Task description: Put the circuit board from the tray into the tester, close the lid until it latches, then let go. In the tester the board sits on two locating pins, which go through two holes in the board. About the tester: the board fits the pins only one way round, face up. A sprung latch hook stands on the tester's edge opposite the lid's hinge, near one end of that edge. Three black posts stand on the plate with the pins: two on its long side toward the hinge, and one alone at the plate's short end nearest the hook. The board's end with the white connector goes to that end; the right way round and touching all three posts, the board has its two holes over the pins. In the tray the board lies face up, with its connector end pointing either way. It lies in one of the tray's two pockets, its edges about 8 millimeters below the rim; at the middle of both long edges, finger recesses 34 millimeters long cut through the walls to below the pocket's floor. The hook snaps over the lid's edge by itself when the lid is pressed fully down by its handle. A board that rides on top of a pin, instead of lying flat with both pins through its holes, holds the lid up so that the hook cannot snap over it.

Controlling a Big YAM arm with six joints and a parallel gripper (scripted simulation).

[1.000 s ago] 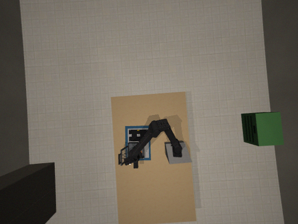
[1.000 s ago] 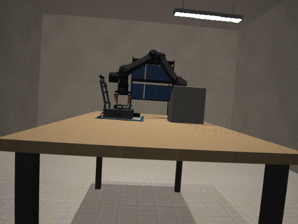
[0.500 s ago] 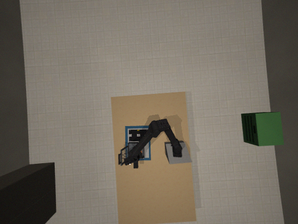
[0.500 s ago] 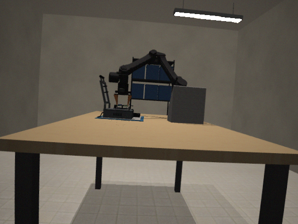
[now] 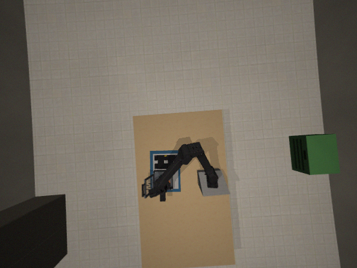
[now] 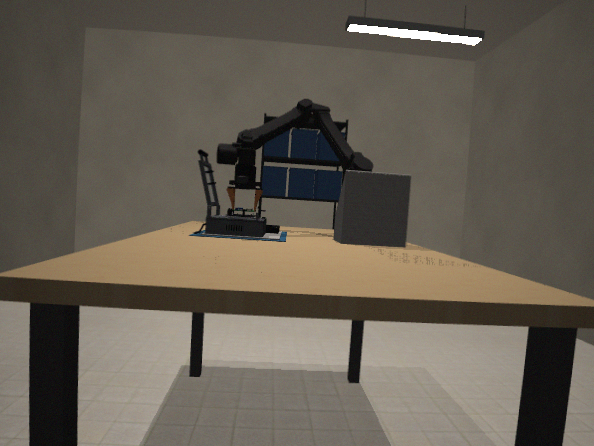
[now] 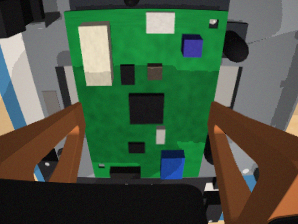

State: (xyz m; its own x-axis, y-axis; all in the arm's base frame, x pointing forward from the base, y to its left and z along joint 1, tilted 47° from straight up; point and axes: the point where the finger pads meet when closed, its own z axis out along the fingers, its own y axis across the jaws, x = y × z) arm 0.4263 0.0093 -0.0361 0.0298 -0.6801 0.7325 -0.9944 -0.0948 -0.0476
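Note:
My gripper is shut on the circuit board, its orange fingers against the two long edges. The board is face up and looks level, a little above the top of the dark grey tester. In the wrist view the cream-white connector is at the board's far end, on the left. The lid stands open on the tester's left side in the exterior view. The board hides the locating pins; whether its holes line up with them cannot be told.
The black tray lies beside the tester on the blue-edged mat, partly under the arm in the top view. A grey block carries the arm's base. The raised lid stands close beside the wrist.

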